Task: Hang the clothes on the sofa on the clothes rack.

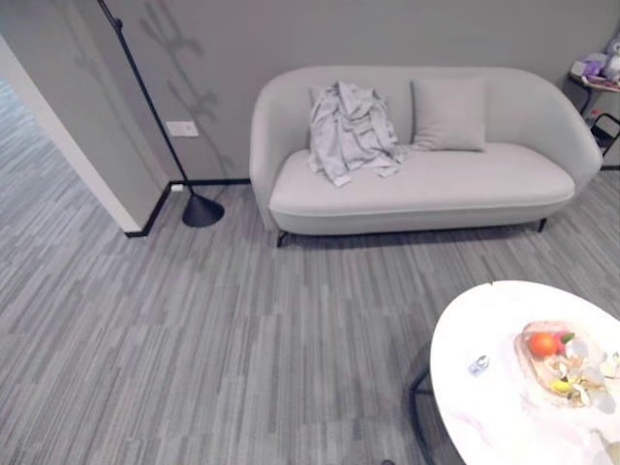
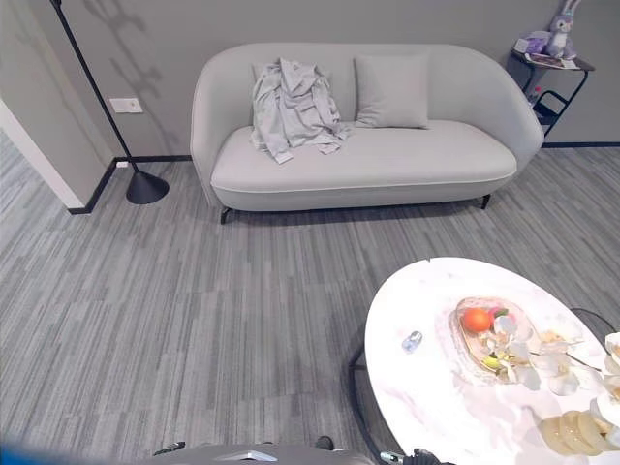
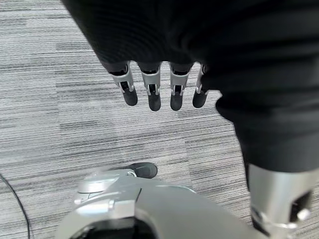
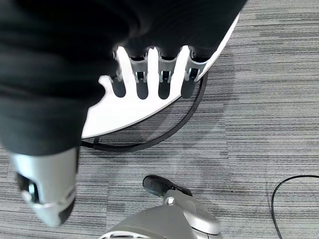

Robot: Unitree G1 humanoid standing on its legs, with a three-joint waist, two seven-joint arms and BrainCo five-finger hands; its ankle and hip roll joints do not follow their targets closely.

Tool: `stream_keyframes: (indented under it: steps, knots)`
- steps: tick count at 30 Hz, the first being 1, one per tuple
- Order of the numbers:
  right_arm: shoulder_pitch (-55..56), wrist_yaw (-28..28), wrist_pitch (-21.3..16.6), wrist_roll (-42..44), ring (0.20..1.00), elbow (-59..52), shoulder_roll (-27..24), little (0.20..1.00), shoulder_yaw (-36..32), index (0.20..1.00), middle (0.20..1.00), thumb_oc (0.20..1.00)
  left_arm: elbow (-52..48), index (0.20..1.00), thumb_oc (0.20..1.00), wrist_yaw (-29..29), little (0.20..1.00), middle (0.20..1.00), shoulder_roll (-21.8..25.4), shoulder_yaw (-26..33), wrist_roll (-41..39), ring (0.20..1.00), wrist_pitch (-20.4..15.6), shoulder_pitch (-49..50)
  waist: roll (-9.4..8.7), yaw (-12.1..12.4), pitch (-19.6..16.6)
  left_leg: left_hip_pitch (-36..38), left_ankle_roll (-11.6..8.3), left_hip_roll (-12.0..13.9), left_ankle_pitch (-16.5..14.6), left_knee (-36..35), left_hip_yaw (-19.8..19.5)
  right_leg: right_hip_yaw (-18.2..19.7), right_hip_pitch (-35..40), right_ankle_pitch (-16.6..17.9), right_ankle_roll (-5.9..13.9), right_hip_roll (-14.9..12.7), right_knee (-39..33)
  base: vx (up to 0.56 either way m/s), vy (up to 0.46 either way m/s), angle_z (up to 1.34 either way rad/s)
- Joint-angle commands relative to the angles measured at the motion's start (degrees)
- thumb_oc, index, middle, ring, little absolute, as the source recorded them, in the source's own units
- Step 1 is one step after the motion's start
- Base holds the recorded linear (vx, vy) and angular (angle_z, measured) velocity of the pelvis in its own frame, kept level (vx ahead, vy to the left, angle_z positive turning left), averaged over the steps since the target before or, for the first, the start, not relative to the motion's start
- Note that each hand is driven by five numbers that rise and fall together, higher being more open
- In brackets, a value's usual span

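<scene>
grey carpet [image 1: 194, 320], sofa [image 1: 426, 184], round table [image 2: 436, 387]

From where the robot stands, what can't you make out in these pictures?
- Clothes: a crumpled grey heap, so how many garments it holds is unclear.
- Tray on the white table: apart from an orange fruit, its contents are too small to identify.
- Clothes rack: its top is cut off by the edge.
</scene>
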Motion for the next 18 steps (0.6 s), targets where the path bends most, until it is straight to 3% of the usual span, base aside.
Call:
stream_keyframes:
  steps: [1,18]
  knots:
    - [-2.1,-0.7,-0.9,1.0,1.0,1.1,-2.0,1.0,0.4,1.0,1.0,1.0,2.9,1.0,1.0,-0.3,1.0,1.0,-0.1,-1.7,1.8,1.0,-1.1,-3.9,0.45,0.8,-0.8,0.8,-4.83,1.4,-1.7,0.6,-2.7,0.5,0.3,-1.1,9.0,-4.8,1.0,0.0,0.0,0.0]
    - [-2.6,-1.0,-0.8,-0.7,1.0,1.1,-2.2,1.0,1.5,1.0,1.0,1.0,3.2,1.0,1.0,0.0,1.0,1.0,-0.2,-1.6,1.7,1.0,-0.8,-4.2,0.35,1.4,-0.8,0.8,-4.8,1.4,-1.9,0.6,-3.0,-0.3,0.6,-1.2,9.05,-5.0,1.0,0.0,0.0,0.03]
